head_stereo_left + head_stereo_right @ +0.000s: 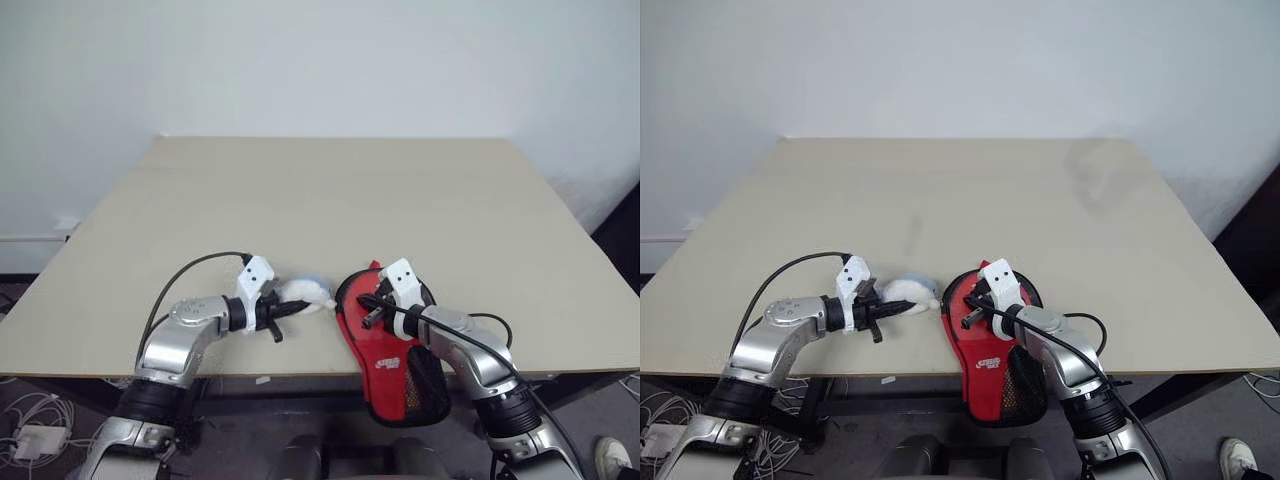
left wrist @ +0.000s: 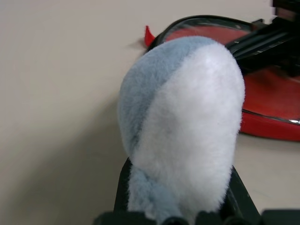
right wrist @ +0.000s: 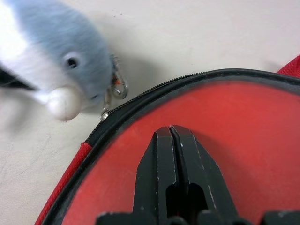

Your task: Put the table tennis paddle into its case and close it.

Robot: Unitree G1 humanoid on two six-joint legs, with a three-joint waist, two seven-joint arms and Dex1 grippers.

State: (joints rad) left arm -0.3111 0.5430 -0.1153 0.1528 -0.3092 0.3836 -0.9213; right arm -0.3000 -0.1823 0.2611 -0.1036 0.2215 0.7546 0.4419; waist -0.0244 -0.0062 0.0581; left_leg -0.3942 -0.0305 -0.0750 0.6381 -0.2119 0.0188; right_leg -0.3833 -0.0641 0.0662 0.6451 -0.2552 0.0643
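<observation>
Two grippers work at the near edge of a tan table (image 1: 330, 180): the left gripper (image 1: 296, 306) is pinched around a blue-and-white plush toy (image 2: 183, 126), a zipper charm clipped by a small metal ring to the zip of the case (image 1: 385, 350), while the right gripper (image 3: 174, 140), its fingers pressed flat together with nothing between them, bears down on the red face inside the case's rim. That red face looks to be the table tennis paddle (image 3: 225, 122) already lying in its case, though its handle cannot be made out (the case's narrow end, with its mesh panel, hangs off the table's front edge). The zip along the rim appears not yet run shut. The risk from here, as a judgement: a pull on the soft toy could slip off the plush, or drag the whole case sideways if the right gripper's hold-down gives, and the overhanging end could tip the case off the table. Count: one paddle, one case, one plush toy, one table.
</observation>
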